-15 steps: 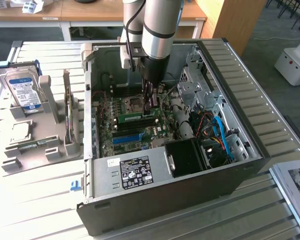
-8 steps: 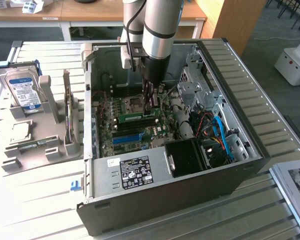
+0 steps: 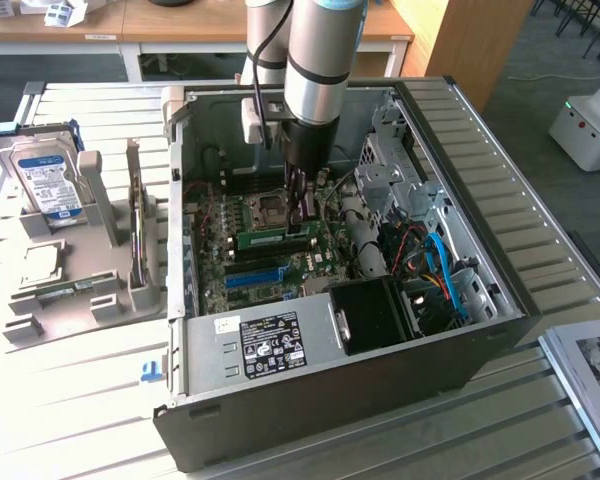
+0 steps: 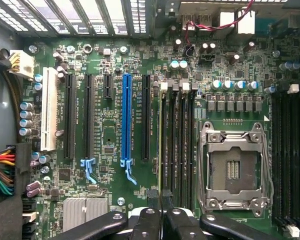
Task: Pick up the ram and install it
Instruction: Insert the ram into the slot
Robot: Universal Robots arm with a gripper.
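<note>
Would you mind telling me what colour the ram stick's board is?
Green; the ram shows best in the exterior view.

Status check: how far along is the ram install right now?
Done: the ram is inside the case, standing in a memory slot beside the CPU socket. In hand: the gripper, shut, sits at the ram's end; whether it is gripping or pressing, I cannot tell. Left: full seating isn't confirmed, because the slot latches aren't clear.

Your slatted metal table (image 3: 70,410) carries the open computer case (image 3: 380,385), lying on its side near the middle. A grey holder stand (image 3: 80,290) sits just beside it, toward the exterior view's left. A small blue piece (image 3: 150,372) lies by the case's near corner.
</note>
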